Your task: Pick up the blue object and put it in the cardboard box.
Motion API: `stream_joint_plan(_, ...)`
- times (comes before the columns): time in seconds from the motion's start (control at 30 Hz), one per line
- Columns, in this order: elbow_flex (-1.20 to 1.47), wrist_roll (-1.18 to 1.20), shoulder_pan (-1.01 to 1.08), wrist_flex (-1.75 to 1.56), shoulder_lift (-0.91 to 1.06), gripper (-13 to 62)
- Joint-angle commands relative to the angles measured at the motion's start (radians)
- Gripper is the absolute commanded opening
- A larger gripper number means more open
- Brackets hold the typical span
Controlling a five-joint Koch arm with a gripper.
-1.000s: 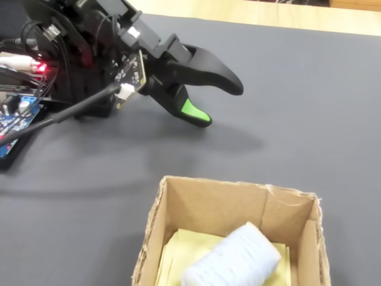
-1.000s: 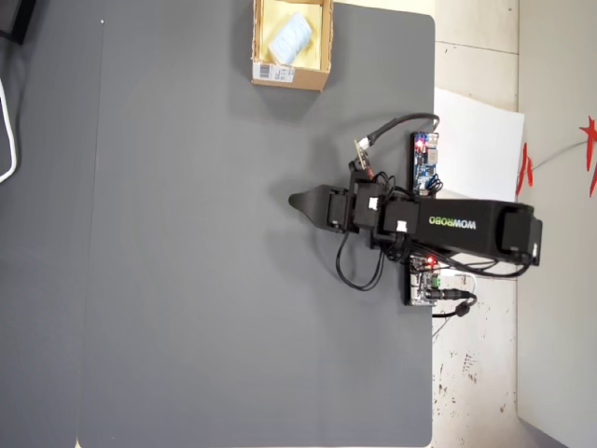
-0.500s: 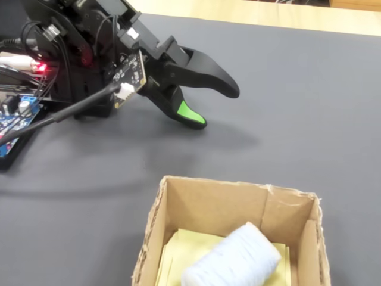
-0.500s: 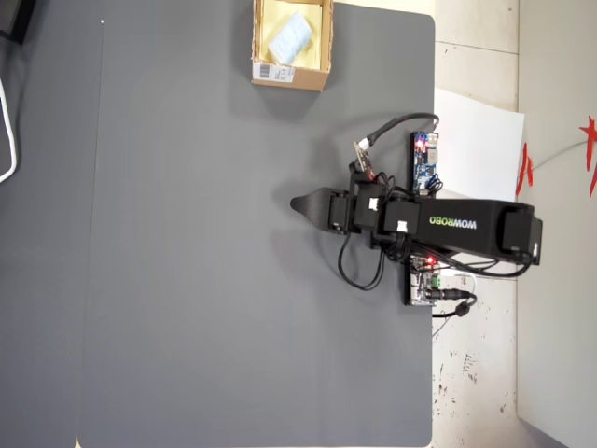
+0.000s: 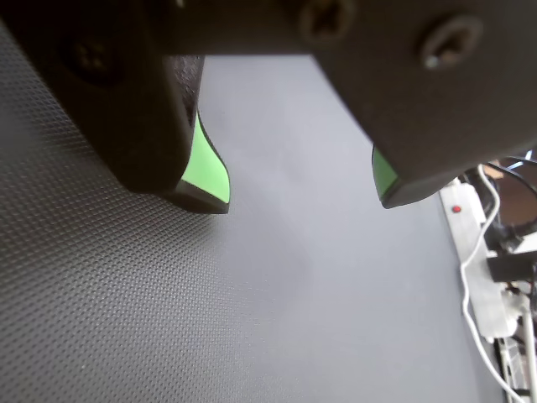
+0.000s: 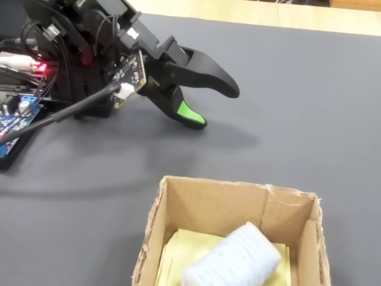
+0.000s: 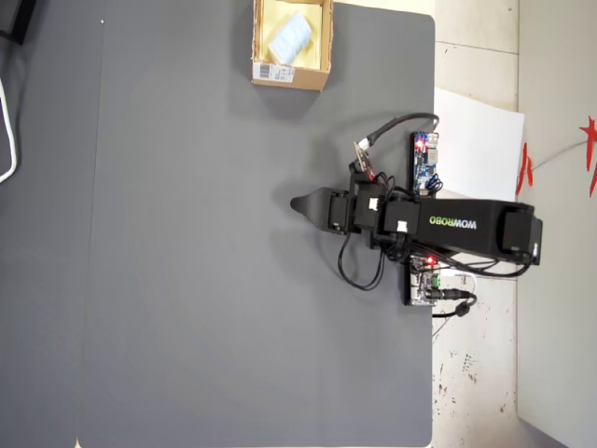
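Our claw (image 6: 217, 107) hangs empty, jaws apart, low over the mat (image 7: 205, 280). The block (image 6: 233, 261) already lies in the box (image 6: 208, 205), well apart from us, its long axis slanting across the box floor. We judge nothing remains to fetch.

Big dark grey textured mat (image 7: 233, 308) covers the table, small blue circuit board (image 7: 425, 161) sits near a white paper sheet (image 7: 480, 140).

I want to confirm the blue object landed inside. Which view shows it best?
The fixed view: the blue object lies in the cardboard box, close up. The overhead view shows it small; the wrist view shows only the open pincer.
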Motion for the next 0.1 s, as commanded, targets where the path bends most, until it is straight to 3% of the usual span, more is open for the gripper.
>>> stream_joint_plan(0.0,0.037,0.031,-0.005,0.041,0.089,34.0)
stream_joint_plan(0.07,0.037,0.031,-0.005,0.041,0.089,34.0)
